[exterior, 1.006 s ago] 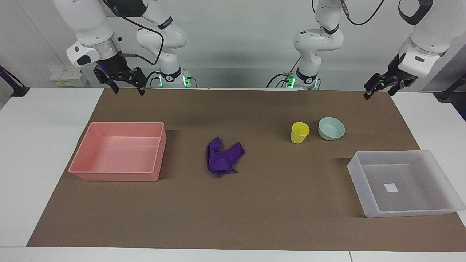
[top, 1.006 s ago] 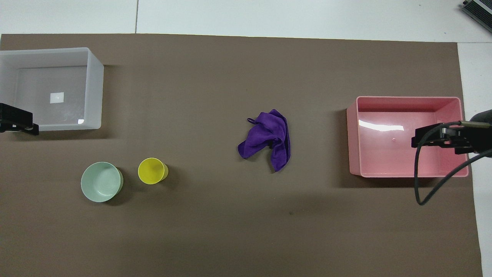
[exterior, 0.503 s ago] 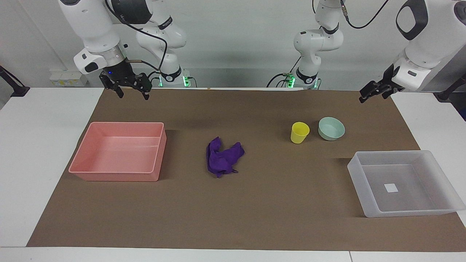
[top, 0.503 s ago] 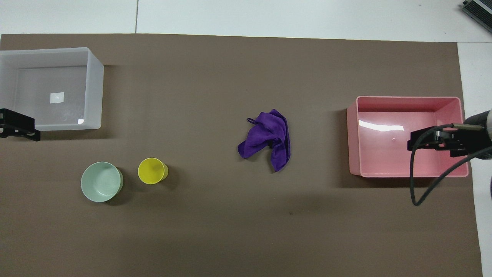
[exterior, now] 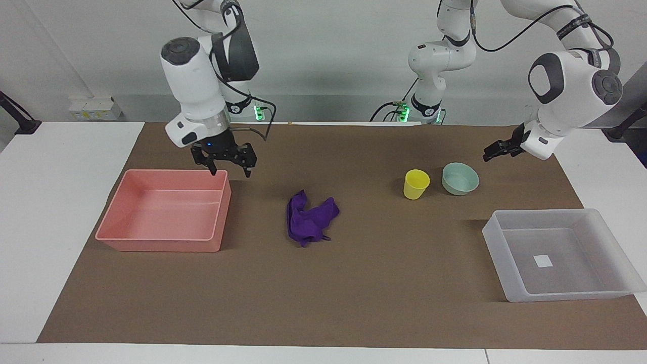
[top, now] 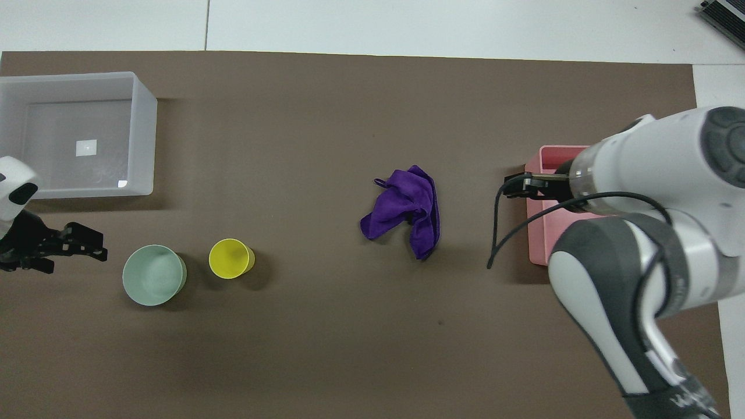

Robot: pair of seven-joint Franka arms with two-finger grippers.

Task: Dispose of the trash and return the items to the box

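The purple cloth lies crumpled at the middle of the mat; it also shows in the overhead view. The yellow cup stands upright beside the mint-green bowl. The translucent box with its white sticker sits at the left arm's end, farther from the robots than the bowl. My right gripper is open, in the air over the pink tub's corner that faces the cloth. My left gripper is open and empty, in the air beside the bowl.
An empty pink tub sits at the right arm's end of the table. A brown mat covers the table between the two tubs. The right arm's forearm hides most of the pink tub in the overhead view.
Both arms have come down and inward. The right gripper moved from above the inside of the pink tub to over the pink tub's corner. The left gripper moved toward the bowl. The objects have not moved.
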